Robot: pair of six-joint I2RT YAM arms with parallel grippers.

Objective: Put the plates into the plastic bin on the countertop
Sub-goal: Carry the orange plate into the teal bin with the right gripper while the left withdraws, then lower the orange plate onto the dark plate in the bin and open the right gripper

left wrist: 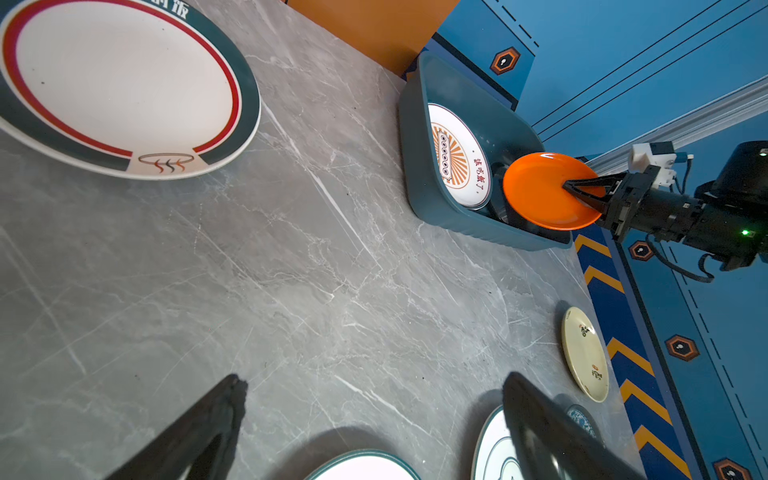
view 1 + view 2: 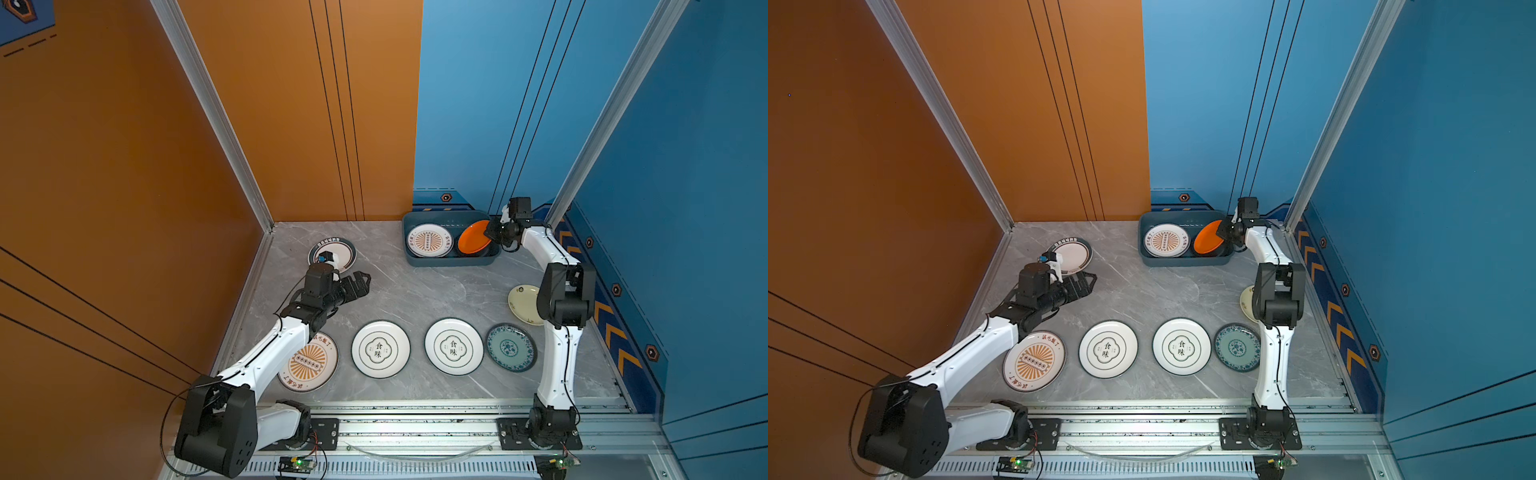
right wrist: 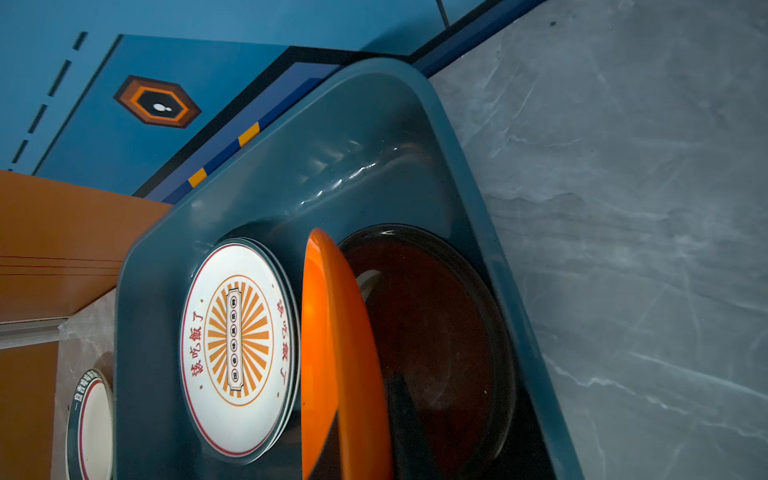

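Orange against teal: our right gripper is pinching the rim of the orange plate between tightly closed fingers. It is holding the plate tilted over the right half of the plastic bin, above a black plate that is lying inside. In the bin's left half a sunburst plate is lying flat, just beside the orange one's lowered edge. The bin is sitting at the back of the grey marble surface, close against the blue wall, so we are finding little room behind it.

Our left gripper is hovering with its fingers spread wide and empty, over bare marble just beside the dark-rimmed plate. The stretch of marble between it and the bin is lying open.

Along the front, short of the aluminium rail, four plates are lying in a row. We are seeing a second sunburst plate partly under the left arm, then a left emblem plate, a right emblem plate and a teal floral plate. A cream plate is lying partly behind the right arm, near the side wall.
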